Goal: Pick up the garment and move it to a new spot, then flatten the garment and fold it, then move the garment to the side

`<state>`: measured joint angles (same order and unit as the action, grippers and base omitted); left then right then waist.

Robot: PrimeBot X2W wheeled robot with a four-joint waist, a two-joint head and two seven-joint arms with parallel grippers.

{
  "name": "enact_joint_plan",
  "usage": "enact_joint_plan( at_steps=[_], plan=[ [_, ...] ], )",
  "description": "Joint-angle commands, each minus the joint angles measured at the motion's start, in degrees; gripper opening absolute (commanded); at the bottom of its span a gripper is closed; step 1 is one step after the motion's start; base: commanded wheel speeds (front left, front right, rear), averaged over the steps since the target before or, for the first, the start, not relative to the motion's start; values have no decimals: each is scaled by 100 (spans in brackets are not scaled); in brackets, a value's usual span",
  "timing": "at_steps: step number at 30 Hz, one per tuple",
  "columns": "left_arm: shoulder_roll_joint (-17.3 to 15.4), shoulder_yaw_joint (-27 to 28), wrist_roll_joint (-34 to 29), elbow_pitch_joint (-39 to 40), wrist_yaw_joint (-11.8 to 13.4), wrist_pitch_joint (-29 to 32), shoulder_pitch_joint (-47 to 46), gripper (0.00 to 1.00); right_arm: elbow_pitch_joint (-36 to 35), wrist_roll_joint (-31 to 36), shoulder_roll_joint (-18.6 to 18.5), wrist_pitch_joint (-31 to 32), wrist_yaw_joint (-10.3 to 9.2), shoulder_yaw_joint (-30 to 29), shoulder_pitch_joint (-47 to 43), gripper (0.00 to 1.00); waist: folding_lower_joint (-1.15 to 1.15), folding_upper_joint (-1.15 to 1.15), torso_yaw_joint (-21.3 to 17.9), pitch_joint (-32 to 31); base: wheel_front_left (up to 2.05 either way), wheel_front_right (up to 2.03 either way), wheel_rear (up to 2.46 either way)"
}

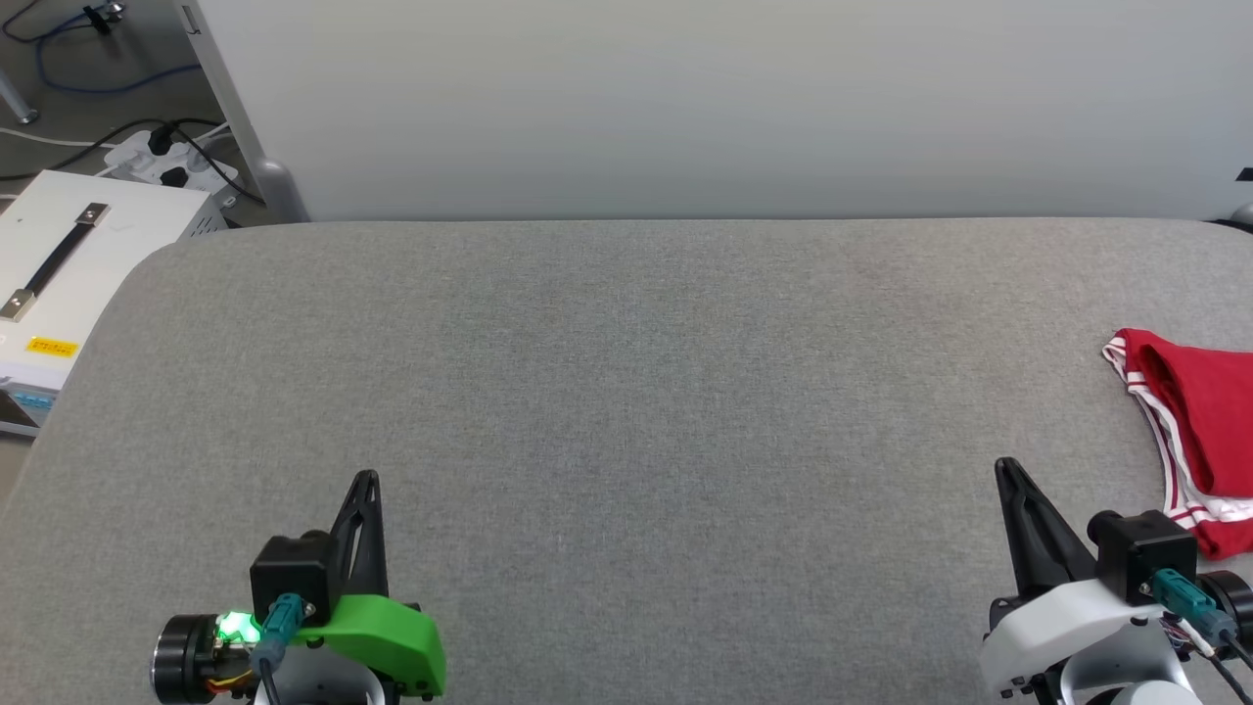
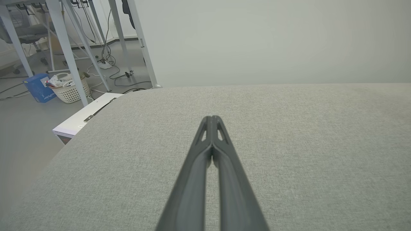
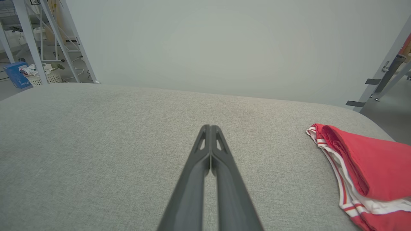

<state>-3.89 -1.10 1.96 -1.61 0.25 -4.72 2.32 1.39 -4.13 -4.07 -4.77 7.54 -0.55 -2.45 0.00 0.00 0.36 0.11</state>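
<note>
1. The grey padded table [image 1: 626, 392] stretches ahead of both pairs of fingers and well beyond their tips
2. The garment [image 1: 1199, 421] lies on it as a layered red bundle with striped white trim along one edge. It sits off the outer side of the right fingers, near them but not touching. It looks folded and set aside, so I judge that either the last step is finished or the first pick has not begun; I cannot tell which
3. The right gripper [image 1: 1003, 468] is clenched tip to tip on nothing. The left gripper [image 1: 364, 485], well apart from the garment, is clenched and empty too. If a pick is due, the right fingers would need to release, swing outward to the trim and close on an edge
4. The right wrist view shows the stacked layers only in part, and the head view also crops them at its edge. The left wrist view shows a white box [image 2: 86, 117] and, smaller, a laundry basket [image 2: 69, 88], both beyond the outer side of the left fingers
</note>
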Motion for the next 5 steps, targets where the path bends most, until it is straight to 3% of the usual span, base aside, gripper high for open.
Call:
enact_joint_plan(
  at_steps=[1,5],
  plan=[
    [32,30,-39,26,-15,26,-111,0,-47,83,14,29,-4,15,108,0,0,0,-1,0,0,0,0],
    [39,38,-55,40,-16,72,-124,0,-56,117,25,76,-4,19,122,0,0,0,-5,-1,0,0,0]
  ],
)
